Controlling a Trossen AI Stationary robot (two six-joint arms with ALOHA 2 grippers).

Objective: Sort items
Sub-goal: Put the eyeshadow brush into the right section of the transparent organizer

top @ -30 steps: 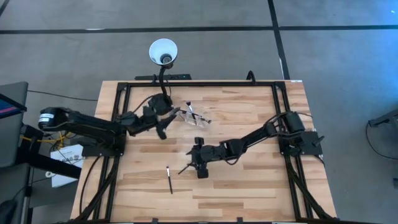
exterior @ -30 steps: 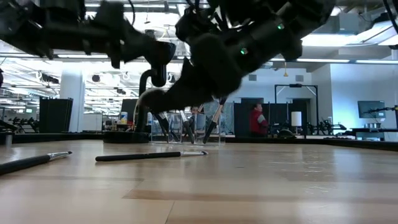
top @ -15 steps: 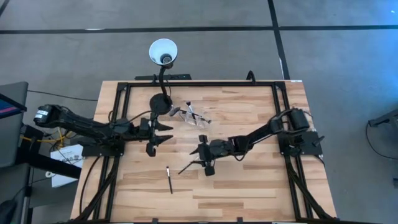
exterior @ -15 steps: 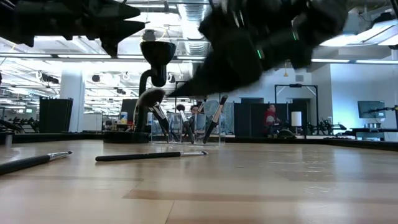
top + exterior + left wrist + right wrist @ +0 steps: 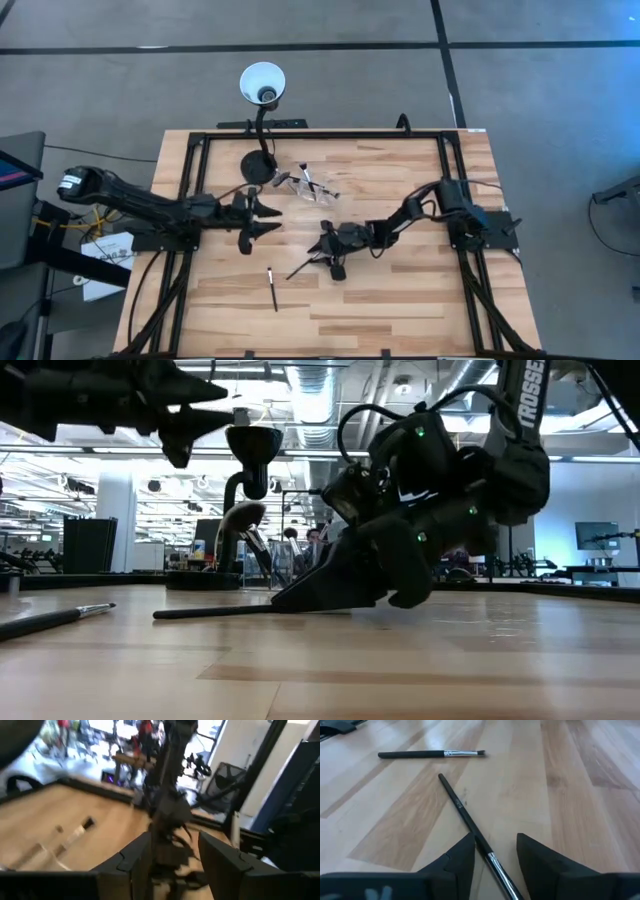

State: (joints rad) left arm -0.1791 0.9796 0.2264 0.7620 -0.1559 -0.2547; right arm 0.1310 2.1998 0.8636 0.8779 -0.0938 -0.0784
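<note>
1. Nearest the front edge of the bench [image 5: 400, 300], one brush [image 5: 272, 288] lies flat on bare wood, apart from everything else.
2. Farther in, the right end effector [image 5: 327, 262] is low at the bench's middle, fingers spread astride a second brush [image 5: 470, 825] lying on the wood; in the right wrist view the handle runs between the two fingers [image 5: 457, 862].
3. The left end effector [image 5: 262, 214] hangs above the bench's left half, fingers spread, holding nothing.
4. Near the back, a clear pouch [image 5: 310, 184] holds more brushes, just beside the lamp [image 5: 262, 85].
</note>
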